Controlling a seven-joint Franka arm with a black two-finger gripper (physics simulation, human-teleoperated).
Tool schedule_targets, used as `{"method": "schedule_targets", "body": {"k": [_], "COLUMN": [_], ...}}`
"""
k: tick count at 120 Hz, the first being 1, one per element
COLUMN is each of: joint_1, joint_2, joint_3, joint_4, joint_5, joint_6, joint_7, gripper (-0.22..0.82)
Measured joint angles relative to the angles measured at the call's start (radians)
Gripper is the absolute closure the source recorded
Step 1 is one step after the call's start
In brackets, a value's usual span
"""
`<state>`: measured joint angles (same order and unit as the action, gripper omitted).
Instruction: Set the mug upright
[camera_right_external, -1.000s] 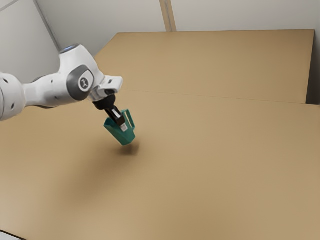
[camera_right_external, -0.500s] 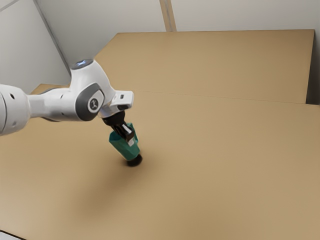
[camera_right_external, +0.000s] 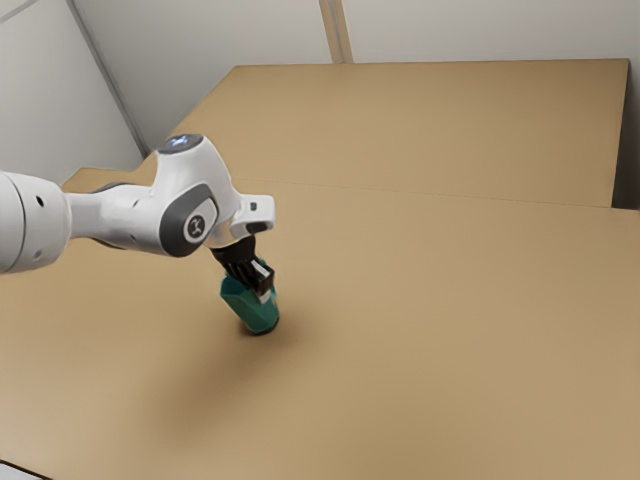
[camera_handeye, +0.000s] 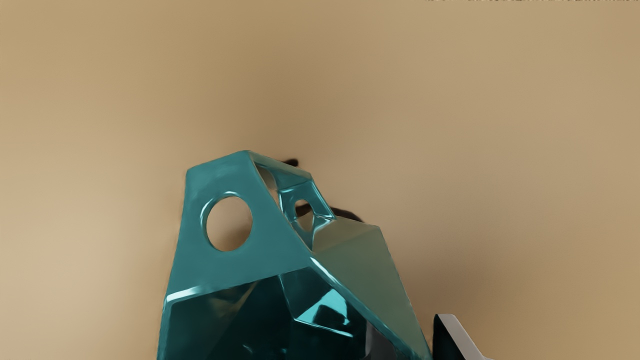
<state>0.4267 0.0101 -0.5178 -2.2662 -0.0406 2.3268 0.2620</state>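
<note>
The claw (camera_right_external: 265, 294) pinches the wall of the mug (camera_right_external: 251, 311), which leans below the claw, its base on or near the tabletop (camera_right_external: 450, 330). Setting-down seems underway; next, level the mug before releasing.

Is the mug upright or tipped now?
Tipped partway: the mug leans, its open rim toward the exterior view's left, its base lower and farther right.

Exterior view farther, wrist closer, both downward
</note>
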Motion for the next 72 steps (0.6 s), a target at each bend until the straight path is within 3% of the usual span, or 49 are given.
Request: {"method": "schedule_targets", "body": {"k": [13,28,52,72], "joint_1": [0.003,0.007,-0.009,-0.003], "joint_2": [-0.010,-0.022,-0.100,-0.085], "joint_3": [-0.007,-0.016,-0.033,-0.020], "joint_4": [-0.004,-0.009,0.010,0.201], "joint_5": [0.005,0.007,0.003,-0.014], "joint_6": [0.008,0.014,-0.019,-0.148], "joint_7": [-0.022,-0.042,-0.067,-0.082], "gripper": [0.35,0.19,0.08,0.03]}}
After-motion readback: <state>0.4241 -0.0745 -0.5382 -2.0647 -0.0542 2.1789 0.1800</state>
